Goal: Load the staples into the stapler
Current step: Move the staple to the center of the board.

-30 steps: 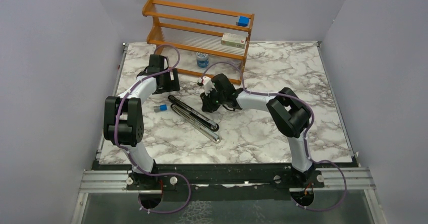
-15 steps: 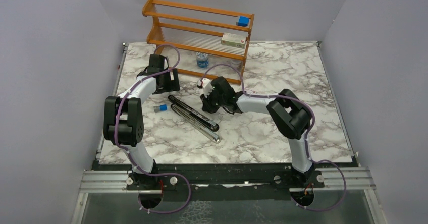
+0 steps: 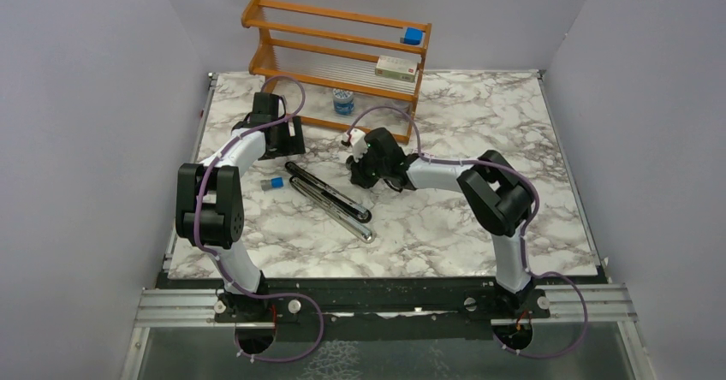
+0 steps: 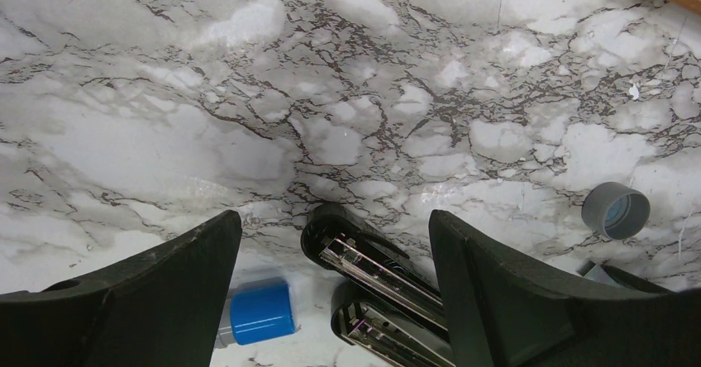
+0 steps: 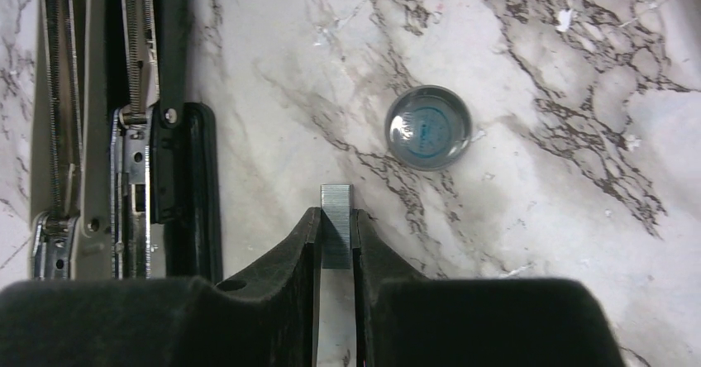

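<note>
Short silvery staples strip [image 5: 336, 203] is pinched between the right gripper [image 5: 335, 216] fingers, its tip poking out ahead. Slim black stapler [image 5: 124, 119] lies hinged open, left of those fingers. Its end shows between the left gripper [image 4: 331, 218] fingers, spread wide. Round grey cap [image 5: 428, 127] ahead-right. Marble tabletop [image 3: 445, 217]. Orange wooden rack [image 3: 334, 46] holds a blue cube [image 3: 413, 35].

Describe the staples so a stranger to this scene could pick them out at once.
On the marble table, in front of the wooden rack, the black stapler lies opened flat. Beside it, the right gripper pinches the staples. They form a short, ribbed, silvery-grey strip, unlike the round grey cap lying nearby.
</note>
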`<state>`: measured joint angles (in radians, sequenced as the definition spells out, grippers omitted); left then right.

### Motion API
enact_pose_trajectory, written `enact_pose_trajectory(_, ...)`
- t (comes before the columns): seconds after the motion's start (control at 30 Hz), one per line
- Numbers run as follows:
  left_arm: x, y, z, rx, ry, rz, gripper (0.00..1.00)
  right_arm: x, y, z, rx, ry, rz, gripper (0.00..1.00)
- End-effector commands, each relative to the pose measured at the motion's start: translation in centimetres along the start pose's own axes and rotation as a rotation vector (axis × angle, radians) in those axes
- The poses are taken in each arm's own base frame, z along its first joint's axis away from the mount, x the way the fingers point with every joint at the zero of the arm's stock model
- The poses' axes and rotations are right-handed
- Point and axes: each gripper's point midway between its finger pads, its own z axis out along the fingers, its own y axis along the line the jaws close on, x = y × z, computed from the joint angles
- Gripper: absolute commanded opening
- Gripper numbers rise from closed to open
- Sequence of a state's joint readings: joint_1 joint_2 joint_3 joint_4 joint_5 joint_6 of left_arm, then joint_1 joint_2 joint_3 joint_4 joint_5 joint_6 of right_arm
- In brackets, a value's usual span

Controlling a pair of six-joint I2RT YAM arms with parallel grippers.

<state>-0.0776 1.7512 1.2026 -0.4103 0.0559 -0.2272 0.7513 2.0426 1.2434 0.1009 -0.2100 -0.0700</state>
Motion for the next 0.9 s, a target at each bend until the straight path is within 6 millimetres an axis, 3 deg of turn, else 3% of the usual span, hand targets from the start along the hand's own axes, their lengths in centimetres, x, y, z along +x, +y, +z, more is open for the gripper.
enact_pose_trajectory(0.0,-1.7,-0.2,-0.8,0.005,-0.044,0.000,0.87,1.9,-2.7,-0.4,0.076,0.075,-0.020,0.18)
enact_pose_trajectory(0.17,-1.7,-0.2,-0.8,0.006,-0.042,0.000,0.87,1.7,-3.2,-0.5,0.072,0.065,-0.016,0.20)
enact_pose_trajectory(0.37,-1.7,-0.2,-0.8,0.006,-0.042,-0.001,0.87,2.2,-2.2,-1.1,0.035,0.055,0.000,0.44)
enact_pose_trajectory(0.7,-1.6,-0.2,-0.7,0.007,-0.040,-0.001,0.87,4.7,-1.4,-2.2,0.017,0.057,0.004,0.45)
enact_pose_trajectory(0.87,-1.6,-0.2,-0.8,0.007,-0.041,0.000,0.87,5.4,-1.1,-1.8,0.004,0.044,0.011,0.45)
